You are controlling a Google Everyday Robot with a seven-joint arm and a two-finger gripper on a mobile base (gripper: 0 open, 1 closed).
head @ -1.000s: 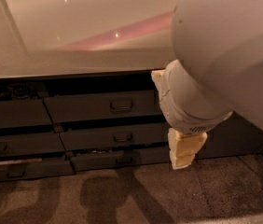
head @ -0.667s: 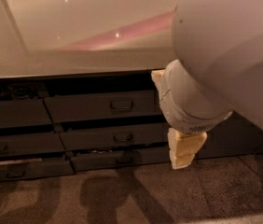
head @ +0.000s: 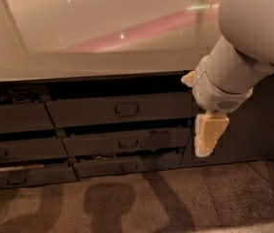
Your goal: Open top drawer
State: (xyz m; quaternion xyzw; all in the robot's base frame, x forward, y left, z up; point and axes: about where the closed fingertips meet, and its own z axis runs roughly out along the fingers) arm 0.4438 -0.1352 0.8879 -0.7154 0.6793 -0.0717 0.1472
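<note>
The top drawer point(head: 93, 111) is the widest dark grey front, just under the pale countertop point(head: 78, 67), with a small bar handle point(head: 126, 109) at its centre. A dark gap runs above its top edge, and it seems to stand a little forward of the fronts below. My gripper point(head: 207, 136), yellowish and pointing down, hangs from the white wrist point(head: 222, 84) off the drawer's right end. It is to the right of the handle, apart from it, and holds nothing that I can see.
Two narrower drawer fronts point(head: 127, 142) point(head: 127, 166) sit below the top drawer. Another column of drawers point(head: 10, 152) is at the left. A dark cabinet panel point(head: 268, 125) stands at the right. A speckled floor point(head: 127, 203) lies in front.
My arm and gripper have moved down and to the right, uncovering more of the countertop. The drawers have not moved.
</note>
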